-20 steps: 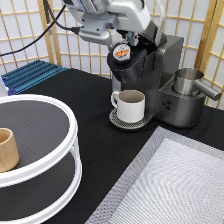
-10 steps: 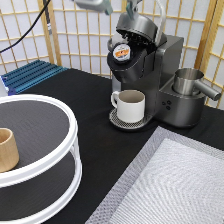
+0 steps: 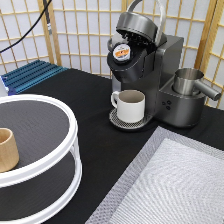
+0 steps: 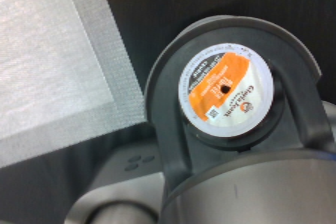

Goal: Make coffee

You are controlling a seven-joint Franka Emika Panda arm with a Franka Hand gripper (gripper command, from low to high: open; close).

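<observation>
Behind the black bench (image 3: 95, 115), a folding screen (image 3: 85, 30) of pale paper panels in wooden frames is seen across the exterior view's top. A dark grey coffee machine (image 3: 160, 75) stands toward the exterior view's upper right, with its domed lid (image 3: 137, 25) raised. The coffee (image 3: 121, 51), a small white pod with an orange-printed foil lid, is seated in the open brew chamber at the machine's front, foil side up and tilted toward the camera. In the wrist view the same pod (image 4: 225, 92) is seen from close by, ringed by the dark holder (image 4: 169, 125) and standing a little proud of it.

A cream mug (image 3: 130, 105) with its handle turned to the exterior view's left is placed on the round drip tray (image 3: 120, 121) directly below the chamber. A metal pitcher (image 3: 189, 82) is set on the machine's right-hand part.

At the exterior view's left, a white two-tier round stand (image 3: 55, 150) is found, and a tan wooden cup (image 3: 7, 149) rests on its upper tier near the edge. A grey woven mat (image 3: 170, 185) covers the bench at the exterior view's lower right. A blue ridged tray (image 3: 30, 75) lies at the far left.

No pincer is shown in the exterior view, so its state cannot be told.
</observation>
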